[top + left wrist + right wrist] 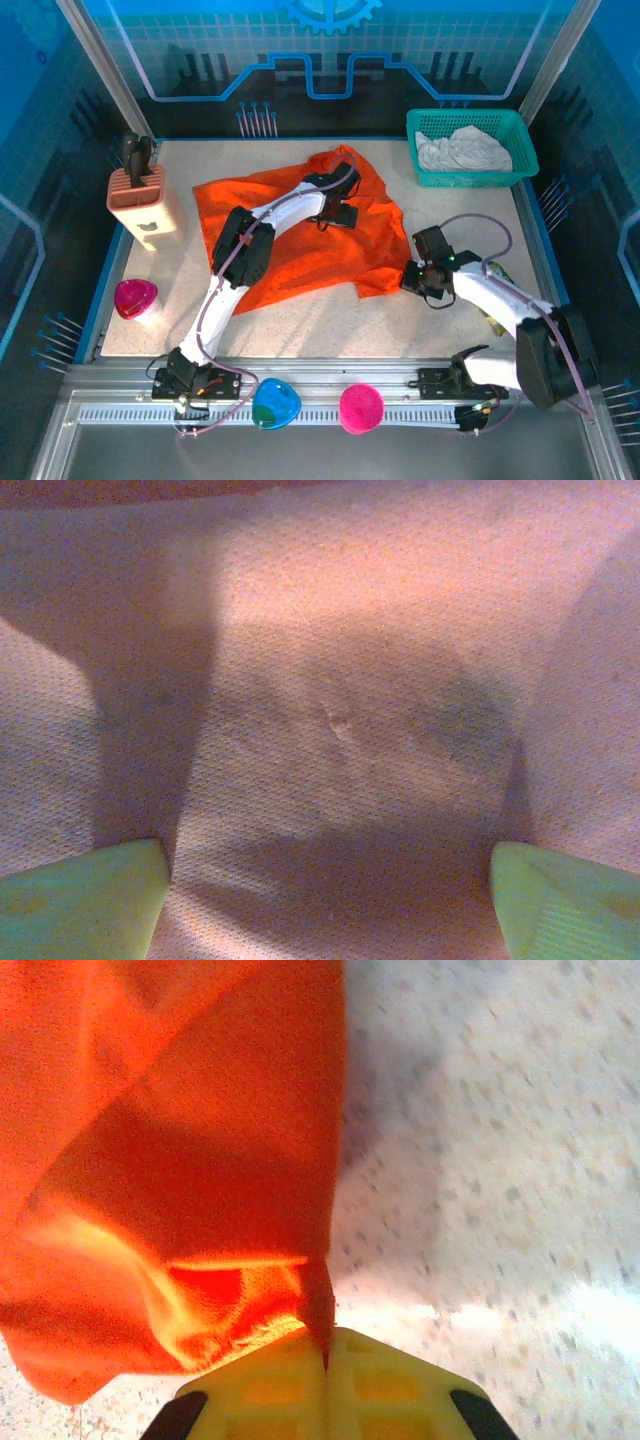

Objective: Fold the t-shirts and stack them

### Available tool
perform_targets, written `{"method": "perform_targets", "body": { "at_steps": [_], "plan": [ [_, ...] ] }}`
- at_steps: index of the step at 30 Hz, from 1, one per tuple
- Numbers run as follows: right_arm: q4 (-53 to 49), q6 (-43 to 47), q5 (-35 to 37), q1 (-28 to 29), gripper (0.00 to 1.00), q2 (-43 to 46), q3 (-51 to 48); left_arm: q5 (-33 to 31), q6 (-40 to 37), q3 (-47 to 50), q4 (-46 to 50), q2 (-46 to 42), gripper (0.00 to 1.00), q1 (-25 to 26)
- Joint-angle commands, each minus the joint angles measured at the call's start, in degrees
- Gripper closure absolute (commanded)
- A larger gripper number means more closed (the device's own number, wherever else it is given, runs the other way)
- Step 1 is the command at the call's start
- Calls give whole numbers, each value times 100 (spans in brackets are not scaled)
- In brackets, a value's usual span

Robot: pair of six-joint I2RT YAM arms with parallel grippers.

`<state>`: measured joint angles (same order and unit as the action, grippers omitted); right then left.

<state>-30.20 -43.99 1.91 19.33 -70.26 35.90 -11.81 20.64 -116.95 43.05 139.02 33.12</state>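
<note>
The bright orange t-shirt (300, 235) lies spread and rumpled across the middle of the table. My left gripper (340, 212) hovers low over its far right part, open, with its two green fingertips (80, 900) wide apart above the orange t-shirt (330, 680). My right gripper (408, 278) is shut on the orange t-shirt's near right corner, and a thin fold of the orange t-shirt (200, 1160) is pinched between the yellow pads (270, 1385). The off-white t-shirt (462, 150) lies bunched in the teal basket (470, 175) at the back right.
A tan block-shaped holder (142, 205) with black tools stands at the left. A pink bowl (135, 298) sits near the left edge. A blue bowl (275, 403) and a magenta bowl (360, 407) rest on the front rail. Bare speckled tabletop (330, 325) lies along the front.
</note>
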Motion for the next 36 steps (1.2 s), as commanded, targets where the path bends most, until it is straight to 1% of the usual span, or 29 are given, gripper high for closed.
{"method": "perform_targets", "body": {
  "at_steps": [1, 8, 13, 17, 20, 23, 27, 30, 32, 34, 36],
  "plan": [
    [-410, -882, 284, 210, 100, 539, -383, -84, 110, 80, 142, 235, 15, -52],
    [-855, -2089, 509, 728, 100, 1611, -783, -93, 96, 94, 131, 231, 15, -53],
    [-1137, -2747, 644, 1181, 100, 2159, -924, -75, 85, 93, 125, 222, 15, -52],
    [-1190, -2857, 643, 1360, 99, 2228, -1025, -15, 94, 123, 118, 156, 15, -44],
    [-1115, -2760, 640, 1397, 92, 2121, -1098, 54, 67, 163, 99, -12, 14, -4],
    [-1146, -2409, 752, 1386, 76, 1899, -1023, 56, -32, 200, 133, -275, 13, 126],
    [-1577, -1520, 1091, 1223, 55, 1578, -492, 39, -101, 454, 113, -734, 12, 311],
    [-1810, -602, 1245, 877, 45, 1329, 125, 40, -41, 957, -33, -1098, 11, 458],
    [-1682, 27, 1095, 466, 41, 1064, 488, 39, 54, 1381, -180, -1339, 11, 554],
    [-1340, 602, 767, -58, 41, 627, 818, 34, 183, 1870, -403, -1592, 11, 649],
    [-991, 966, 482, -433, 41, 66, 1137, 15, 306, 2274, -617, -1882, 11, 718]
  ]
}}
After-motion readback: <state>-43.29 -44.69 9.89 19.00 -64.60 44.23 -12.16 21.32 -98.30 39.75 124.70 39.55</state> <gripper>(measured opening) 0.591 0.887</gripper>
